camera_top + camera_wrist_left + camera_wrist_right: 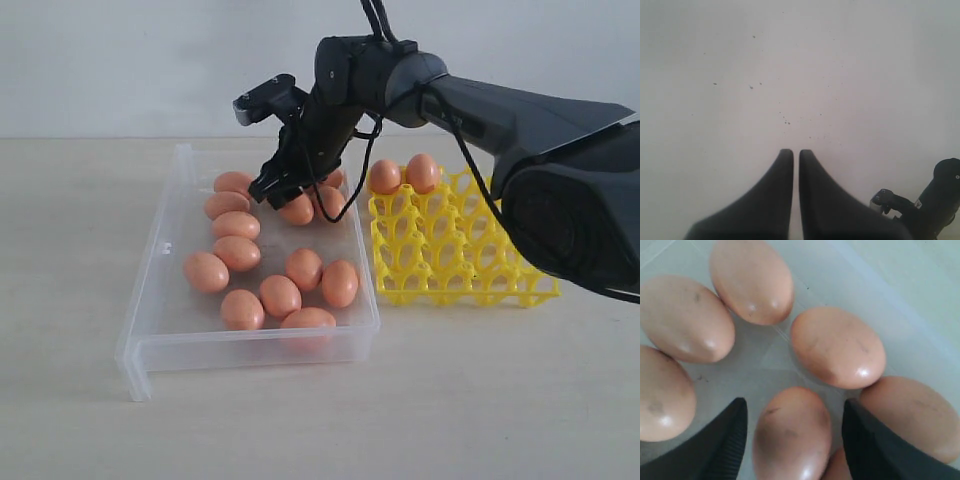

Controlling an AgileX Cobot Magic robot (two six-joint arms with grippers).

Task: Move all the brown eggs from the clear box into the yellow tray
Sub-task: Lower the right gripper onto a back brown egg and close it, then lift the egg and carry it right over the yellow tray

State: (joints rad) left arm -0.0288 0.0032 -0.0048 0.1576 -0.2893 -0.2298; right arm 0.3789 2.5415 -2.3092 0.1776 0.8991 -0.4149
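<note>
In the exterior view the clear box [150, 290] sits on the pale table [450, 400], its near wall closest to the camera. Most of the brown eggs [280, 296] lie loose on the box floor: a cluster near the front wall, a row along the box's left wall, and a few at the back. The right gripper [270, 188] reaches down over those back eggs from an arm that comes in from beyond the box's right side. Just beside the box's right wall lies the yellow tray [450, 250], with two brown eggs seated in the cups of its far row.

The right wrist view best shows how that claw stands. The right gripper [793, 402] is partly open, one ribbed finger [725, 440] on each side of a single egg [790, 445] on the box floor, with a thin gap on either side, so it straddles the egg without gripping it. Six more eggs ring it closely.

The left gripper [796, 152] appears only in the left wrist view, away from the box. Its fingers are closed to a sliver, hold nothing, and point toward a pale speckled surface [790, 75]. A dark piece of robot hardware [935, 200] shows at the picture's edge.
</note>
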